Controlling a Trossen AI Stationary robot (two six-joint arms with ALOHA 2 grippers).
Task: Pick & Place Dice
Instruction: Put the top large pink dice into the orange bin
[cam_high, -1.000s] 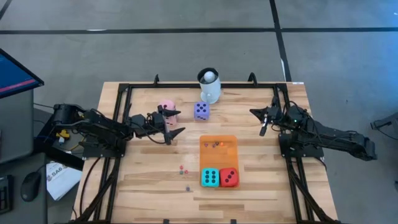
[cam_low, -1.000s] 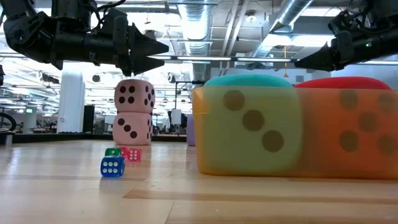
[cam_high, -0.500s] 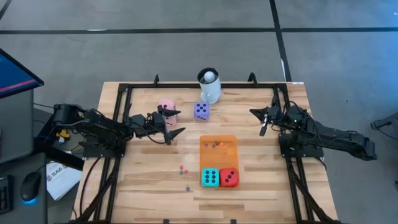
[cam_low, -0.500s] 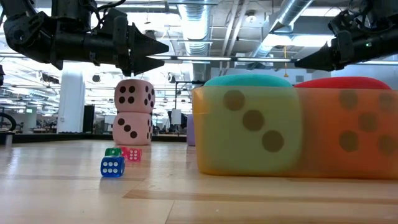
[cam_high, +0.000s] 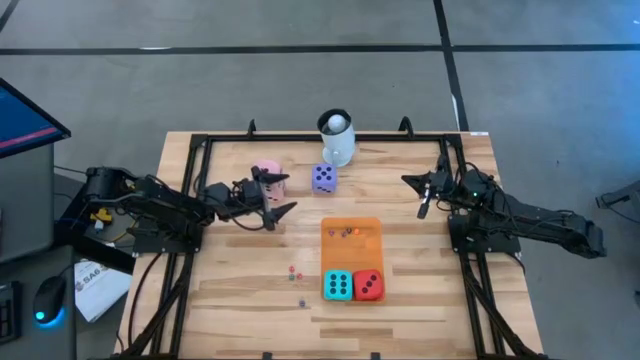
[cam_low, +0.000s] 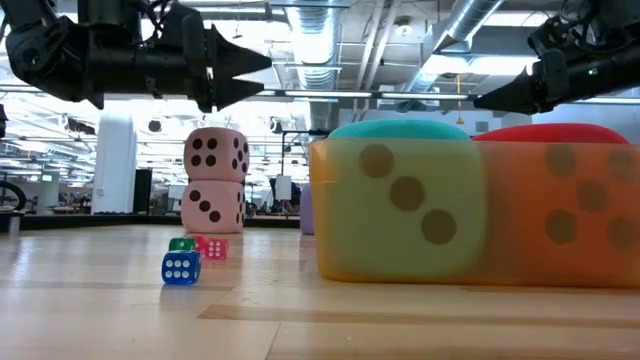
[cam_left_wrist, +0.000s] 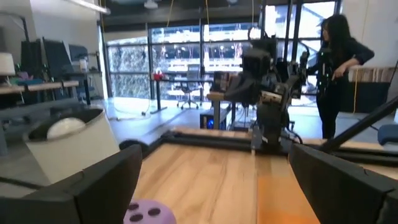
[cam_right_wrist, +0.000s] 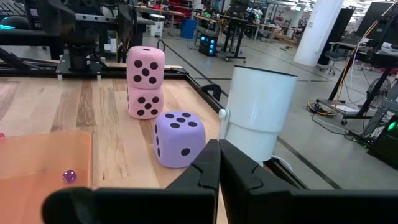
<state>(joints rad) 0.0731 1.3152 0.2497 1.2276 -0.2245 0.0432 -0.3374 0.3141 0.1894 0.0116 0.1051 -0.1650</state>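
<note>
- Left gripper (cam_high: 282, 195) hangs with jaws spread wide, empty, beside two stacked pink dice (cam_high: 266, 172) at worktop's ten o'clock.
- Right gripper (cam_high: 404, 180), jaws closed, empty, waits at three o'clock.
- Purple die (cam_high: 323, 178) toward twelve; teal die (cam_high: 337, 285) and red die (cam_high: 368, 285) at six.

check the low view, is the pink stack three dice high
No, the low view shows only two pink dice, one on top of the other, behind the tiny blue die.

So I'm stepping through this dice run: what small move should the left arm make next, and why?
Probably ease the left gripper up a little more. Its fingers are open and empty, higher than the top of the two-high pink stack, and nudging it could topple it. The right gripper waits shut at the right.
</note>
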